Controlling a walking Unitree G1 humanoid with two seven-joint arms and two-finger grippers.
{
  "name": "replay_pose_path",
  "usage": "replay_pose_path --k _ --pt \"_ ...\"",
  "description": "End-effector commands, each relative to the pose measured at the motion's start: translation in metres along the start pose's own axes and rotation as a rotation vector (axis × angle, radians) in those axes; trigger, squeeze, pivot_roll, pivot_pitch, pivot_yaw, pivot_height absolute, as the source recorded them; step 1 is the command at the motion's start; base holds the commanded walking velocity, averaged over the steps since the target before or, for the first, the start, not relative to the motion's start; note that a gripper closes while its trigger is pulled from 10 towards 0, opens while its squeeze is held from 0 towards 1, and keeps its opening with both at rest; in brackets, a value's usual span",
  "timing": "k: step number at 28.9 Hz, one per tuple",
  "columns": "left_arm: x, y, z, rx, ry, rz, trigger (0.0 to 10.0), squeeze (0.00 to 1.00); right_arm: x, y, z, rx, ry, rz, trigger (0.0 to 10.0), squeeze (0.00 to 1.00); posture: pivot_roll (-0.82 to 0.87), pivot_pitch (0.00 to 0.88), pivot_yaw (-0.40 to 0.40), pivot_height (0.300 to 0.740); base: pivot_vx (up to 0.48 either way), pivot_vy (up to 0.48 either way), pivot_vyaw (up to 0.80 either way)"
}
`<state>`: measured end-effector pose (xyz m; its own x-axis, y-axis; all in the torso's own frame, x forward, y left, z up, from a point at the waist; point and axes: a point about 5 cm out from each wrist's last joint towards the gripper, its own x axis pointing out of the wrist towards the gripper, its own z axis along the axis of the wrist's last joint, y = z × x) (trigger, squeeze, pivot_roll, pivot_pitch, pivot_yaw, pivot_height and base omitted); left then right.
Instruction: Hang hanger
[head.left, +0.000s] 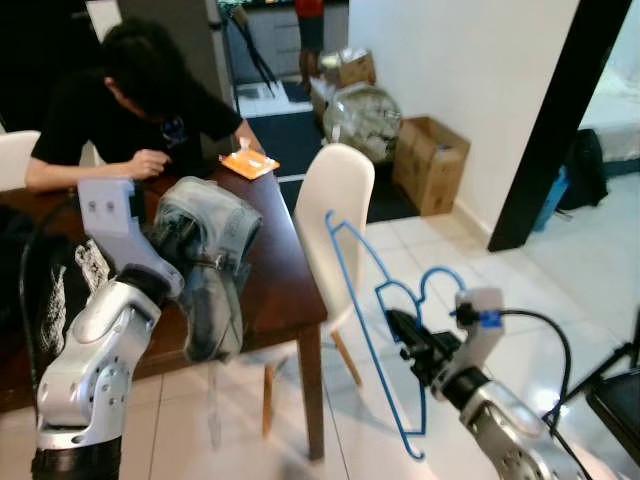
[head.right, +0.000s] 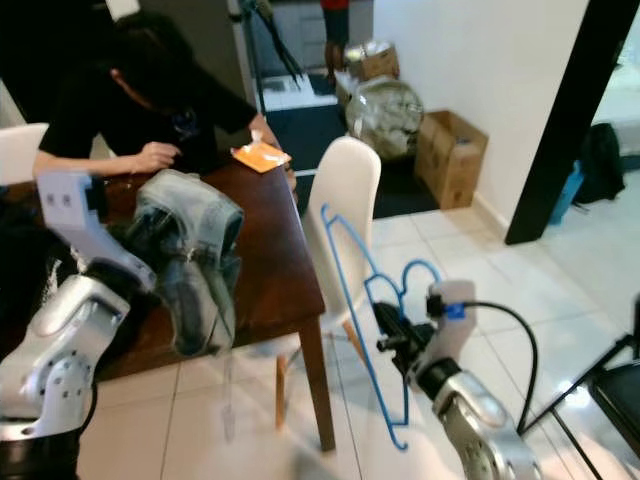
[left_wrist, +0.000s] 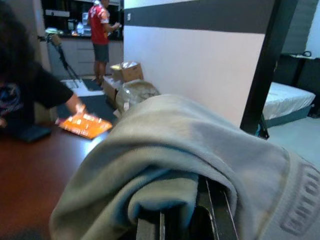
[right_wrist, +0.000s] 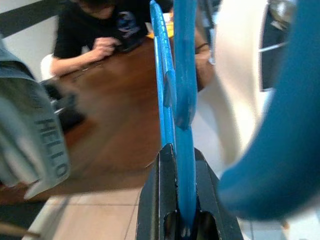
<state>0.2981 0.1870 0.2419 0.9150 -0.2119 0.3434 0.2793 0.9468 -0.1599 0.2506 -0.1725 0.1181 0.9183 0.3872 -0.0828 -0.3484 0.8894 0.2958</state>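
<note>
Blue hanger (head.left: 372, 330) clamped between right gripper (head.left: 404, 330) fingers, held upright beside white chair (head.left: 335, 215), above tiled floor. Grey garment (head.left: 205, 262) draped over left gripper (left_wrist: 182, 220) at brown table (head.left: 275, 270) edge; finger state cannot be told. Person (head.left: 130, 100) seated at table.

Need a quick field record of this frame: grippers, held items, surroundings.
right gripper: shut on blue hanger, held over the tiled floor beside the white chair
left gripper: fingers under grey garment, which drapes over them; open or shut unclear
table: dark wood, orange packet near far edge
person: seated at table, head down
background: cardboard box by wall
hanger hung: not yet
</note>
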Motion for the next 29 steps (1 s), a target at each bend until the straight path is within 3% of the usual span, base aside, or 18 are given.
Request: replay_pose_path --k 1,6,10,14,16,18,20,21,23,24,26,28,29 --pt "-0.002 0.014 -0.001 0.033 0.017 0.038 10.0 0.00 0.003 0.005 0.001 -0.002 -0.014 0.022 10.0 0.00 -0.01 0.000 0.072 0.740 0.480 0.000 0.00" --pt "0.004 0.034 0.001 0.103 0.039 0.149 10.0 0.00 0.004 0.005 0.000 -0.001 -0.013 0.024 10.0 0.00 -0.02 0.000 0.079 0.740 0.467 0.000 0.00" --pt "-0.008 0.050 -0.018 0.067 0.149 0.329 10.0 0.00 0.003 0.005 0.001 -0.002 -0.016 0.020 10.0 0.00 -0.02 0.000 0.083 0.740 0.097 0.000 0.00" --pt "-0.020 0.052 -0.036 0.031 0.238 0.405 10.0 0.00 0.003 0.005 0.001 -0.002 -0.020 0.017 10.0 0.00 -0.02 0.000 0.082 0.740 0.000 0.000 0.00" --pt "-0.020 0.052 -0.036 0.031 0.238 0.405 10.0 0.00 0.003 0.005 0.001 -0.002 -0.020 0.017 10.0 0.00 -0.02 0.000 0.082 0.740 0.000 0.000 0.00" --pt "-0.029 0.041 -0.063 -0.018 0.370 0.370 10.0 0.00 0.003 0.004 0.002 -0.001 -0.019 0.017 10.0 0.00 -0.02 0.000 0.075 0.740 0.000 0.000 0.00" --pt "-0.031 0.036 -0.072 -0.036 0.415 0.336 10.0 0.00 0.003 0.004 0.002 0.000 -0.019 0.018 10.0 0.00 -0.02 0.000 0.076 0.740 0.000 0.000 0.00" --pt "-0.033 0.030 -0.080 -0.043 0.451 0.297 10.0 0.40 0.004 0.004 0.002 0.001 -0.018 0.019 10.0 0.00 -0.02 0.000 0.075 0.740 0.000 0.000 0.00" --pt "-0.033 0.027 -0.082 -0.044 0.465 0.274 10.0 0.40 0.004 0.004 0.001 0.001 -0.018 0.020 10.0 0.00 -0.02 0.000 0.075 0.740 0.000 0.000 0.00" --pt "-0.036 0.027 -0.087 -0.035 0.503 0.277 10.0 1.00 0.004 0.004 0.001 0.001 -0.017 0.020 10.0 0.00 -0.02 0.000 0.078 0.740 0.000 0.000 0.00" --pt "-0.036 0.027 -0.087 -0.035 0.503 0.277 10.0 1.00 0.004 0.004 0.001 0.001 -0.017 0.020 10.0 0.00 -0.02 0.000 0.078 0.740 0.000 0.000 0.00" --pt "-0.046 0.031 -0.096 -0.013 0.605 0.323 10.0 1.00 0.003 0.004 0.001 0.002 -0.017 0.019 10.0 0.00 -0.02 0.000 0.082 0.740 0.000 0.000 0.00" --pt "-0.046 0.031 -0.096 -0.013 0.605 0.323 10.0 1.00 0.003 0.004 0.001 0.002 -0.017 0.019 10.0 0.00 -0.02 0.000 0.082 0.740 0.000 0.000 0.00"
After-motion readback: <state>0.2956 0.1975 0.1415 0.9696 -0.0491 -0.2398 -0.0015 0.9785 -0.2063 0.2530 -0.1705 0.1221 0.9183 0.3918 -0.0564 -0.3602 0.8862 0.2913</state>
